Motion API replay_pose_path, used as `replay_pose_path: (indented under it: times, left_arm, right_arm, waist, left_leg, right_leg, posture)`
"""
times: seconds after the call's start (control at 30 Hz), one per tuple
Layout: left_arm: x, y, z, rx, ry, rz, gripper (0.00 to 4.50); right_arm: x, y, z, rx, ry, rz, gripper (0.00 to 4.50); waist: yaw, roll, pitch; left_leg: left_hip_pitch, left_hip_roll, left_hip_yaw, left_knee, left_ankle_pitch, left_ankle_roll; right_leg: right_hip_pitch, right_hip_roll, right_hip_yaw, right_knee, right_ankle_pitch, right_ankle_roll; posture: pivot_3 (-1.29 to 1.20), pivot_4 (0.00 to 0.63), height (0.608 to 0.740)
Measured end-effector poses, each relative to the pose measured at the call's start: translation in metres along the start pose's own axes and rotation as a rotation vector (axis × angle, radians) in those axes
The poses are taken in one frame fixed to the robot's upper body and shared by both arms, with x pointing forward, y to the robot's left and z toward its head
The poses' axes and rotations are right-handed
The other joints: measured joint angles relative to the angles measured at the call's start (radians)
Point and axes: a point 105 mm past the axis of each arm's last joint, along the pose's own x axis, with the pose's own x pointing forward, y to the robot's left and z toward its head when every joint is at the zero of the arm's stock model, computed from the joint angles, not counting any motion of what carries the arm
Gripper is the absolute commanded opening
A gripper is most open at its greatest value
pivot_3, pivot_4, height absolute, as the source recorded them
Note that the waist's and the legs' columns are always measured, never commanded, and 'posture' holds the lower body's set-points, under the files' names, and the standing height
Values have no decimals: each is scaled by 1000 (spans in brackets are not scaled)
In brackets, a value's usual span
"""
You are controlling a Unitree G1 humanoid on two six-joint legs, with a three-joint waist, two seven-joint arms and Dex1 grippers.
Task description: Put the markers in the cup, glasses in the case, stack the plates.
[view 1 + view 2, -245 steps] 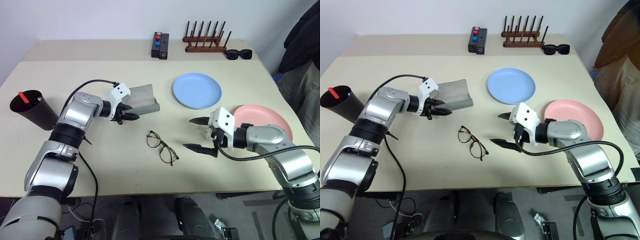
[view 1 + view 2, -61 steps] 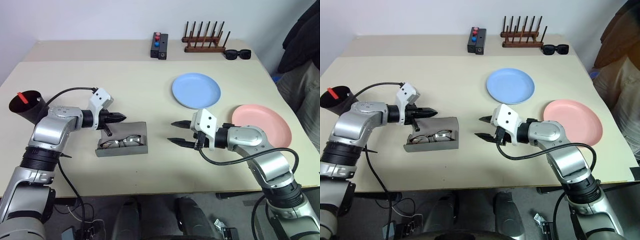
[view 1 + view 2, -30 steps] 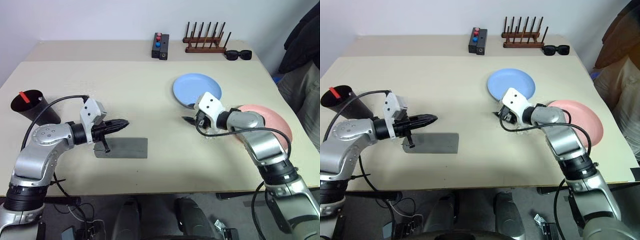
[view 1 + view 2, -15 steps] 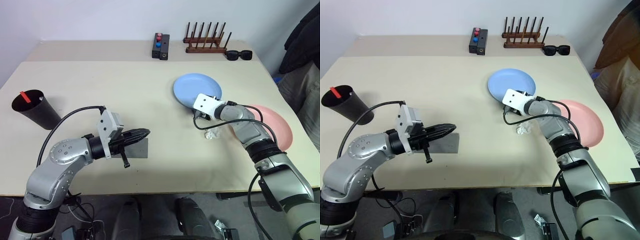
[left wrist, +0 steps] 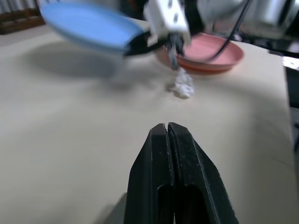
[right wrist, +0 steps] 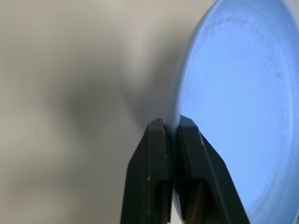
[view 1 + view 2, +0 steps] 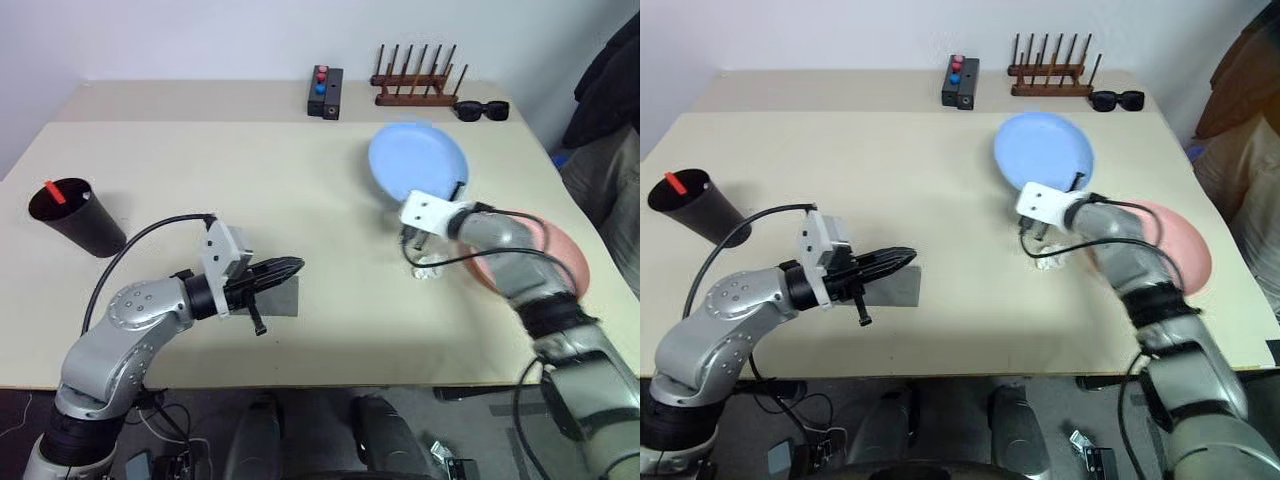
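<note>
Blue plate (image 7: 417, 160) tilted, lifted, pink plate (image 7: 565, 262) flat, grey case (image 7: 283, 297) closed.

Even, soft overhead light, no glare.
My left wrist view blurs the blue plate (image 5: 88, 25); soft shadows lie under my arms on the table (image 7: 200, 170).

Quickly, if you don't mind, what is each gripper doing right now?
Left gripper: closed, holding nothing.
Right gripper: closed on the rim of the light blue plate, lifted off the table.

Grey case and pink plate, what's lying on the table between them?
A small crumpled white wad lies between the grey case and pink plate, seen in both eye views.
</note>
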Motion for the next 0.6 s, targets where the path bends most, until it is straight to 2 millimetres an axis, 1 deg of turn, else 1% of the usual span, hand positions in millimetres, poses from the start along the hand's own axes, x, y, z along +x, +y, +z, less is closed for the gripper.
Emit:
replay_pose_path:
  times: [0.07, 0.1, 0.17, 0.23, 0.3, 0.37, 0.43, 0.5, 0.57, 0.6]
  left_arm:
    - [3, 0, -1, 10, -1, -15, 0]
    - [6, 0, 0, 16, -5, -26, 0]
    - [10, -1, 1, 31, -12, -51, 0]
    - [15, -2, 2, 47, -21, -80, 0]
    - [19, -3, 1, 48, -23, -97, 0]
    - [24, -5, 1, 52, -31, -125, 0]
    - [26, -6, 0, 49, -37, -138, 0]
    - [28, -6, -1, 48, -38, -142, 0]
    - [28, -4, -2, 49, -37, -139, 0]
    - [28, -3, -3, 49, -36, -137, 0]
  right_arm:
    - [-26, -7, -12, 4, 39, 15, 11]
    - [-40, -7, -18, 9, 63, 32, 11]
    - [-62, -2, -28, 41, 99, 75, 11]
    - [-83, 9, -40, 91, 153, 139, 11]
    - [-94, 13, -47, 127, 184, 160, 11]
    - [-110, 21, -56, 151, 241, 198, 11]
    - [-122, 28, -64, 180, 291, 222, 11]
    - [-128, 33, -70, 201, 328, 237, 11]
    - [-129, 35, -73, 216, 341, 242, 11]
    - [-130, 36, -73, 225, 345, 244, 329]
  waist:
    - [2, 0, 0]
    - [3, 1, 0]
    - [1, 1, 0]
    - [1, 1, -1]
    - [-9, 2, -1]
    - [-6, 3, -2]
    - [-4, 3, -2]
    - [-4, 3, -2]
    - [-6, 4, -2]
    - [-5, 4, -2]
  left_leg:
    - [0, 0, 0, 1, 0, 0]
    - [1, 0, 0, 1, 0, 0]
    - [1, 0, 0, 1, 0, 0]
    - [1, 0, 0, 2, 0, 0]
    - [2, 0, 2, 2, 0, 0]
    - [2, 0, 1, 2, 0, 0]
    - [2, 0, 1, 3, 0, 0]
    - [2, 0, 2, 3, 0, 0]
    - [2, 0, 2, 4, 0, 0]
    - [2, 0, 2, 4, 0, 0]
  right_leg:
    - [0, 0, 0, 0, 0, 0]
    - [1, 0, 0, 0, 0, 0]
    - [2, 0, 0, 0, 0, -1]
    - [2, 0, 0, 0, 0, -1]
    - [2, 0, 2, 0, 0, -1]
    - [2, 0, 2, 0, 0, -1]
    - [2, 0, 2, 0, 0, -1]
    - [2, 0, 2, 0, 0, -1]
    - [2, 0, 2, 0, 0, -1]
    - [2, 0, 2, 0, 0, -1]
  posture:
    - [0, 150, 740]
    - [0, 150, 740]
    - [0, 150, 740]
    - [0, 150, 740]
    - [0, 150, 740]
    - [0, 150, 740]
    - [0, 150, 740]
    - [0, 150, 740]
    - [0, 150, 740]
    - [0, 150, 740]
